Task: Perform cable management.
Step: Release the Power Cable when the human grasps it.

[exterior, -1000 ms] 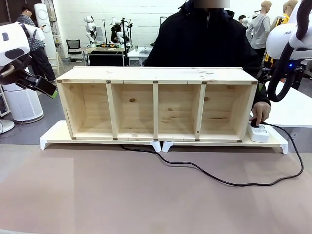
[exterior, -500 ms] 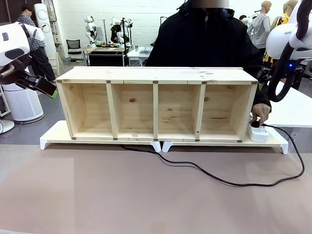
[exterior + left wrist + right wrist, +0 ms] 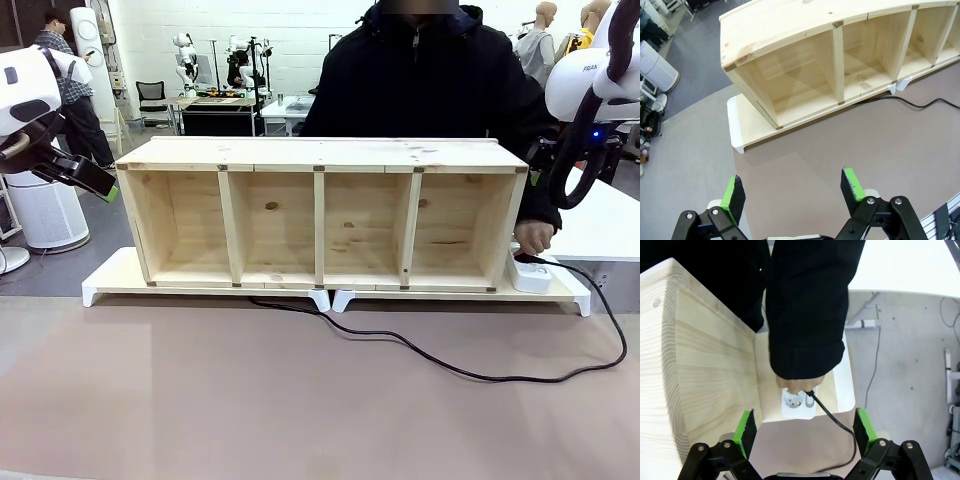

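Here, from the front, a long wooden shelf (image 3: 320, 215) with four open boxes stands on a flat white base (image 3: 110, 275) on the brown table (image 3: 250, 400). The cable (image 3: 430, 360) comes out from under the middle of the shelf, curves over the table to the right, and loops back up to a white power strip (image 3: 530, 273) at the right end of the base. A person in a black jacket stands behind the shelf with one hand (image 3: 533, 236) on the plug at the strip. The left gripper (image 3: 85, 176) hangs off to the left of the shelf, well apart from the cable.

From the left wrist, the left gripper (image 3: 792, 187) has its jaws spread wide, with nothing between them, above the table near the shelf's end. A bit of cable (image 3: 920, 104) lies far off.

From the right wrist, the right gripper (image 3: 805, 427) is spread wide too and holds nothing. Right past it, the person's hand (image 3: 797, 384) touches the plug on the power strip (image 3: 797, 401), and the cable (image 3: 832, 420) runs down from it.
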